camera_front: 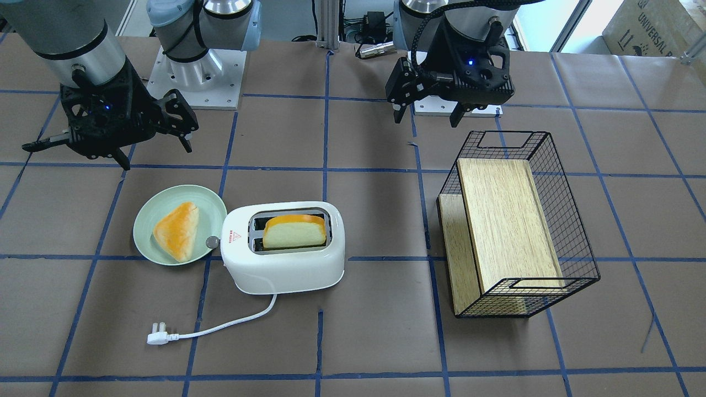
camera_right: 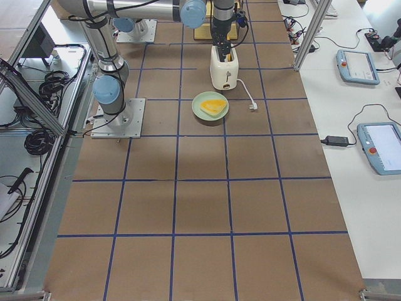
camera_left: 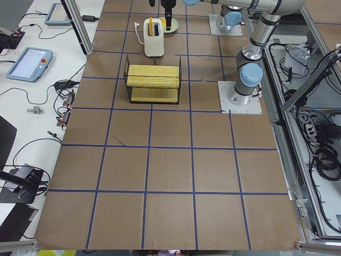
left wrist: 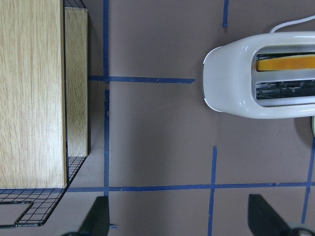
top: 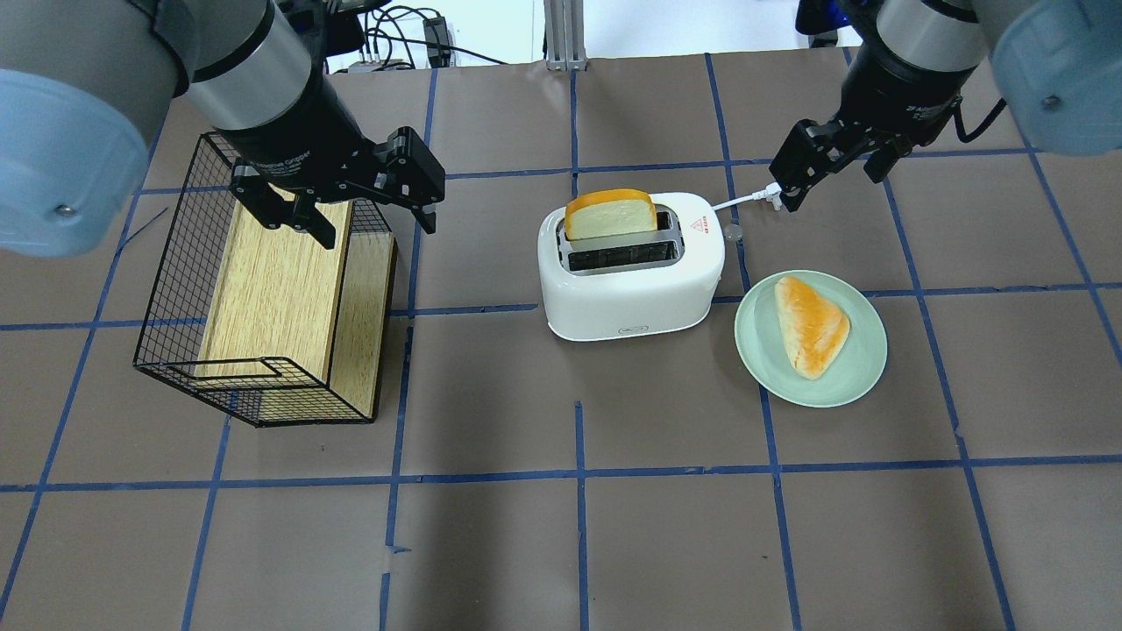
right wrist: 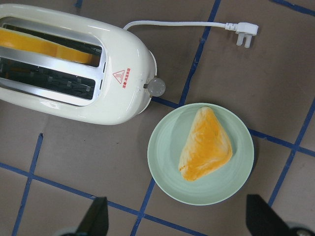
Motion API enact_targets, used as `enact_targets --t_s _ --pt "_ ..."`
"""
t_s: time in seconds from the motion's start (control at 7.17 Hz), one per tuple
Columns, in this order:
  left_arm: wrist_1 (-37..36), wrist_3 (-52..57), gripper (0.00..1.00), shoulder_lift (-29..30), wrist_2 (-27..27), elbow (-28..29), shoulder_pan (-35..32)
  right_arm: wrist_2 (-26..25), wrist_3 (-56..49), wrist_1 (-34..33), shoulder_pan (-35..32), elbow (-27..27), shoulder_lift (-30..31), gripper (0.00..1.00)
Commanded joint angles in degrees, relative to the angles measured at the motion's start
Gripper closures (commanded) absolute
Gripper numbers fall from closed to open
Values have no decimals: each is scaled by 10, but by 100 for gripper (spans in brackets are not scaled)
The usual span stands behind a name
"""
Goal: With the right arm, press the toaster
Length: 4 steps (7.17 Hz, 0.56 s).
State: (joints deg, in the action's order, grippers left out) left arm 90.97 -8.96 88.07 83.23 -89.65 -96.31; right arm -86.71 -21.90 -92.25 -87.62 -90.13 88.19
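I hold the right gripper (top: pixel 828 182) wide open above the table, near the toaster (top: pixel 631 289), which stands mid-table with its lever knob (top: pixel 733 232) on the end nearest that arm, so I judge the press needs only a short descent. The left gripper (top: pixel 377 221), also open, waits over the basket (top: pixel 175 289)

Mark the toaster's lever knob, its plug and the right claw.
lever knob (right wrist: pixel 157 86), right wrist view, silver face.
plug (right wrist: pixel 244 34), right wrist view, white body.
right claw (top: pixel 828 188), overhead view, midway between fingertips.
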Motion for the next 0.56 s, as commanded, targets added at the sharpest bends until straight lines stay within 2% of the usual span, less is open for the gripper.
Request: enact_targets --t_s 0.0,0.42 --pt "0 0 0 0 0 0 0 1 3 -1 0 0 0 0" --pt "0 0 0 0 0 0 0 4 0 -3 0 -6 -2 0"
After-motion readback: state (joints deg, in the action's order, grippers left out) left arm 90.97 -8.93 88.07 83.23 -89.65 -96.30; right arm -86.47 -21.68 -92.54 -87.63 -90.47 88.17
